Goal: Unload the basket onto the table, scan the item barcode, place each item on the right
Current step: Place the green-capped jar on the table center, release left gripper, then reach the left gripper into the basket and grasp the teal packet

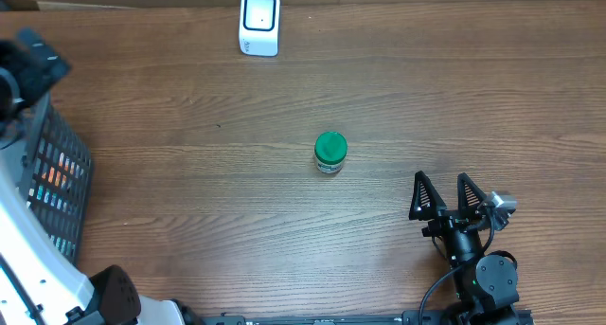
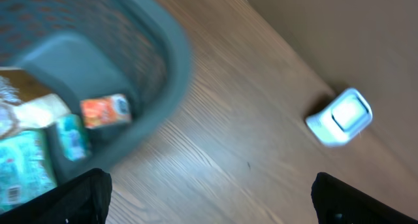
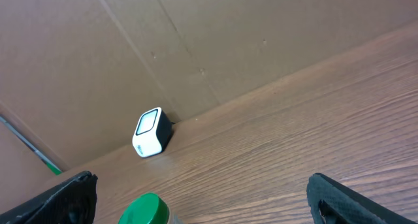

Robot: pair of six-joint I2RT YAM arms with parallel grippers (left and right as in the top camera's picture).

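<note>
The item, a small jar with a green lid (image 1: pixel 330 152), stands upright in the middle of the table; its lid (image 3: pixel 145 211) shows low and left in the right wrist view. No barcode shows on it. A white scanner (image 1: pixel 259 22) stands at the far edge of the table, against the cardboard wall. My right gripper (image 1: pixel 441 179) is open and empty, near the front edge, to the right of the jar and apart from it. My left gripper (image 1: pixel 36 60) hovers, blurred, over the basket at far left, and its fingers (image 2: pixel 88 196) stand wide apart with nothing between them.
A dark mesh basket (image 1: pixel 59 173) at the left edge holds several packaged goods (image 2: pixel 104 111). A cardboard wall (image 3: pixel 196 41) runs along the back of the table.
</note>
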